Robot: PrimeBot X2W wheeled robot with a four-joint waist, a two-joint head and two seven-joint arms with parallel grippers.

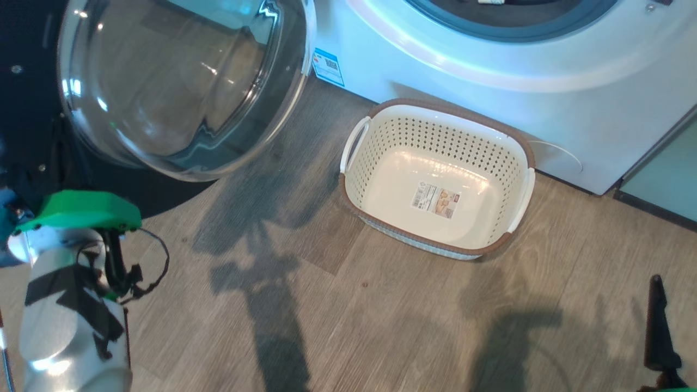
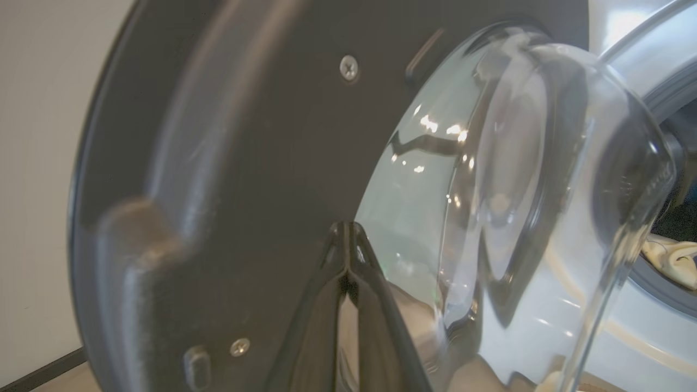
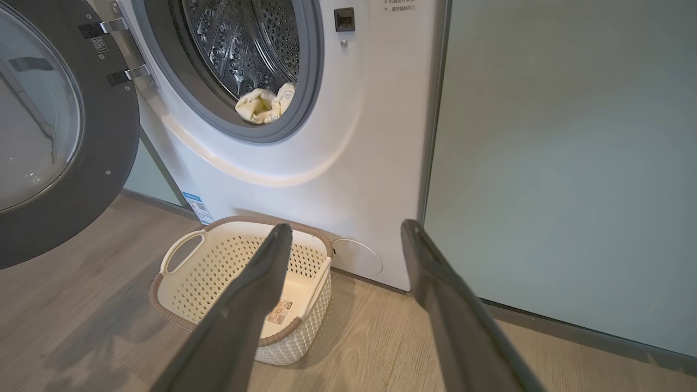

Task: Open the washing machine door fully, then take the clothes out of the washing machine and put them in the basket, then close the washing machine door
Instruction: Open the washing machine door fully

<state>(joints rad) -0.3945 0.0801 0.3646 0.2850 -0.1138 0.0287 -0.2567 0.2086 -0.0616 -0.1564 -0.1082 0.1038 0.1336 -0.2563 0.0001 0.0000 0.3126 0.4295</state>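
Observation:
The washing machine door [image 3: 103,163] stands swung out to the left, its black rim around a bulging glass bowl [image 1: 179,81]. My left gripper [image 2: 347,228] is shut, with nothing between its fingers, and its tips are at the inner face of the door [image 2: 245,163] beside the glass. Pale yellow clothes [image 3: 264,106] lie at the lip of the drum of the washing machine [image 3: 354,136]. They show again past the glass [image 2: 672,261]. The basket [image 1: 381,141] sits on the floor before the machine with nothing in it. My right gripper [image 3: 346,231] hangs open above the floor to the basket's [image 3: 190,272] right.
A pale green cabinet panel [image 3: 544,163] stands right of the machine. Bare wooden floor [image 1: 326,305] spreads in front of the basket. My left forearm with its green wrist cover [image 1: 81,209] is at the lower left, below the door.

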